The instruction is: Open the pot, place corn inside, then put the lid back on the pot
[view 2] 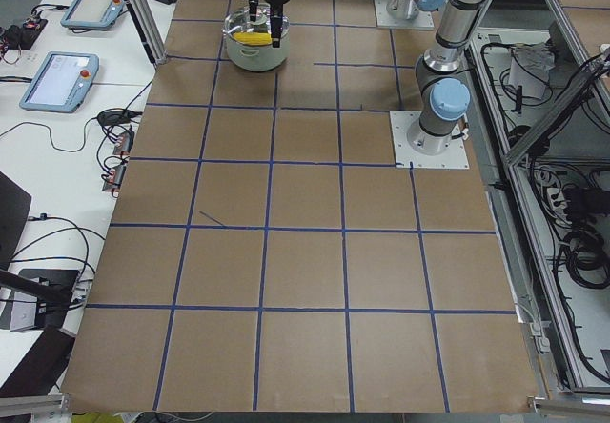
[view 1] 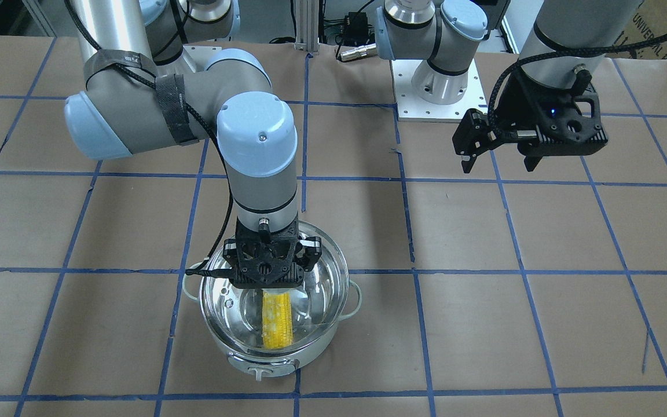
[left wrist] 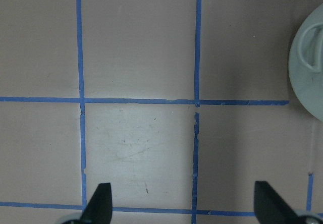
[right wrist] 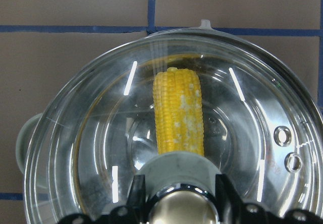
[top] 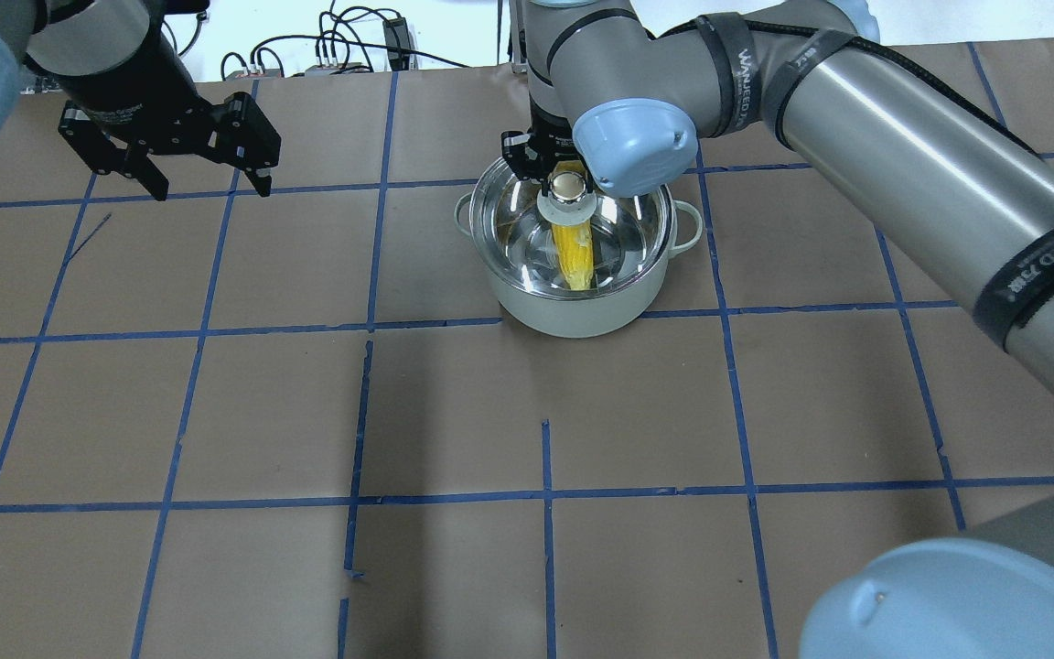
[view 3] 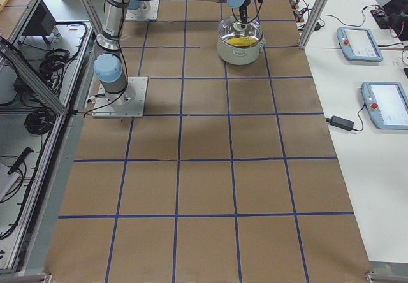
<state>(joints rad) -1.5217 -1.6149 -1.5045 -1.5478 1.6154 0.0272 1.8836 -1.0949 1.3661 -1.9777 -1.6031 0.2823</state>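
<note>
The pot [view 1: 275, 362] stands on the table, its pale wall also showing in the overhead view [top: 573, 316]. The clear glass lid [view 1: 322, 284] covers its mouth. The yellow corn [right wrist: 179, 113] lies inside the pot, seen through the glass, also from the front [view 1: 277, 324]. My right gripper [right wrist: 181, 199] reaches straight down, with its fingers [right wrist: 137, 191] closed against both sides of the lid's metal-topped knob [top: 568, 186]. My left gripper [view 1: 498, 165] is open and empty, hovering over bare table well away from the pot.
The table is brown paper with a blue tape grid. The pot's edge and one loop handle [left wrist: 308, 67] show at the right of the left wrist view. The arm bases [view 1: 438, 87] stand at the table's robot side. Tablets [view 2: 62, 75] lie on a side bench.
</note>
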